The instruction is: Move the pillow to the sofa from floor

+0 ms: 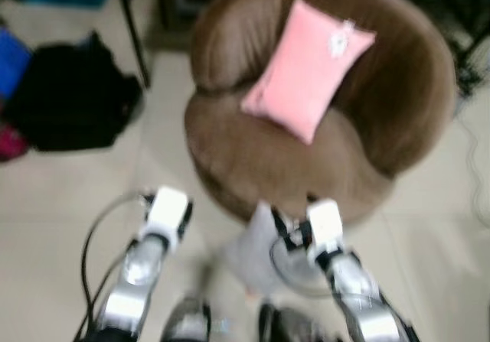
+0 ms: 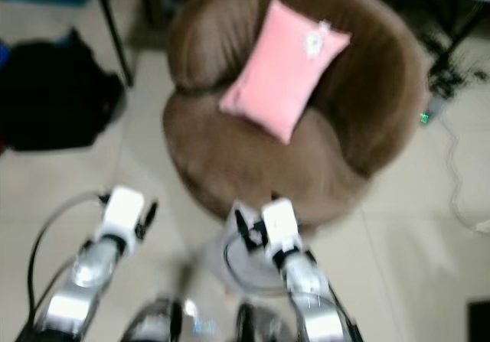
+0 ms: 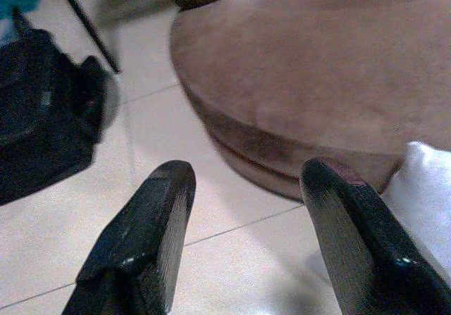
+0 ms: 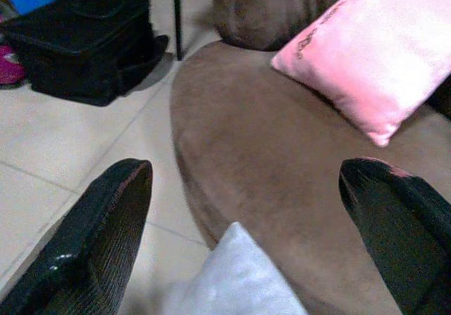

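Note:
A pink pillow (image 1: pixel 306 66) leans against the backrest of the round brown sofa (image 1: pixel 253 154). On the floor tiles, at the sofa's front base, lies a pale grey-white pillow (image 1: pixel 256 250), between my two arms. My right gripper (image 4: pixel 246 167) hangs open just above this floor pillow (image 4: pixel 239 280), with nothing between its fingers. To the left of it, my left gripper (image 3: pixel 246 177) is also open over the tiles, with the pale pillow (image 3: pixel 423 188) beside one finger. The head views are blurred.
A black bag (image 1: pixel 73 97) sits on the floor to the left of the sofa, next to a thin dark furniture leg (image 1: pixel 134 32). Something blue (image 1: pixel 11 59) lies at the far left. Cables (image 1: pixel 475 151) run over the tiles on the right.

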`<state>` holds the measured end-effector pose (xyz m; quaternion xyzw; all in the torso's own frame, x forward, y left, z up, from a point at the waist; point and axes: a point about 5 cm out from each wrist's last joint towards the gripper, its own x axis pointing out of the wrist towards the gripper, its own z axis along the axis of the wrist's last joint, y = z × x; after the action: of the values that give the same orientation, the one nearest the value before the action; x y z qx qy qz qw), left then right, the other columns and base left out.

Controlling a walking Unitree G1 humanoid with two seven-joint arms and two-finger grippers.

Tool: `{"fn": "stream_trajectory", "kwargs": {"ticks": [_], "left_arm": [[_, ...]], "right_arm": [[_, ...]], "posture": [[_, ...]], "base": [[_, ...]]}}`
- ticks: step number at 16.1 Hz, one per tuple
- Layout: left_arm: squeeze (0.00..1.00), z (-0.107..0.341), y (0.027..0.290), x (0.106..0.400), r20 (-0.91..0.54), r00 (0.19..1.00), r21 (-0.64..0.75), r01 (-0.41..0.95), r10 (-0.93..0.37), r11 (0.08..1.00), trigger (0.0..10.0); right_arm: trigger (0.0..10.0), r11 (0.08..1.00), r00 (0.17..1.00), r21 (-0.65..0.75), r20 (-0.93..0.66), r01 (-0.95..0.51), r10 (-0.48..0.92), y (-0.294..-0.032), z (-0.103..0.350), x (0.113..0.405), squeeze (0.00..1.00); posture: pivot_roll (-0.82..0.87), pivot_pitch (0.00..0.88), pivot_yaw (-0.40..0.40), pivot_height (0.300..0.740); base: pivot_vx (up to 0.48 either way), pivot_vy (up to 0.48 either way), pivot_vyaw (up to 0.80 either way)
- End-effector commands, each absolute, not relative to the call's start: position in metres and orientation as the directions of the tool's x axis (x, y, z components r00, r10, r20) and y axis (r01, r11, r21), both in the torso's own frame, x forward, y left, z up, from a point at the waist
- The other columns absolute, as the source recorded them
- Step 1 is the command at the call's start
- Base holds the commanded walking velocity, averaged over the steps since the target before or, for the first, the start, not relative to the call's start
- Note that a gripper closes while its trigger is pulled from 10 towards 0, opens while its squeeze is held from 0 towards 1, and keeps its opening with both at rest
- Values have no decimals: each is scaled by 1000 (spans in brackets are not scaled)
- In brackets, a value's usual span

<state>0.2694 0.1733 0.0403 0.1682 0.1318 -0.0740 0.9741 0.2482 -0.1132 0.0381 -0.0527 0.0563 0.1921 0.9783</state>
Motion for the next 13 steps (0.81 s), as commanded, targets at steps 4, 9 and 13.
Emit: {"fn": "stream_trajectory", "kwargs": {"ticks": [4, 9, 13], "left_arm": [[0, 41, 161, 267, -267, 952, 359, 244, -152, 901, 10000], [0, 41, 160, 269, -273, 952, 344, 231, -138, 910, 10000], [0, 39, 161, 269, -283, 950, 364, 235, -133, 901, 10000]], "right_arm": [[10000, 927, 926, -91, -150, -363, 347, -124, 32, 246, 0], [10000, 925, 925, -92, -137, -368, 354, -120, 34, 246, 0], [10000, 923, 924, -96, -126, -373, 360, -119, 39, 246, 0]], "posture": [[107, 206, -76, 740], [111, 199, -74, 740], [111, 198, -76, 740]], "base": [[218, -284, 0], [319, -346, 0], [358, -313, 0]]}}
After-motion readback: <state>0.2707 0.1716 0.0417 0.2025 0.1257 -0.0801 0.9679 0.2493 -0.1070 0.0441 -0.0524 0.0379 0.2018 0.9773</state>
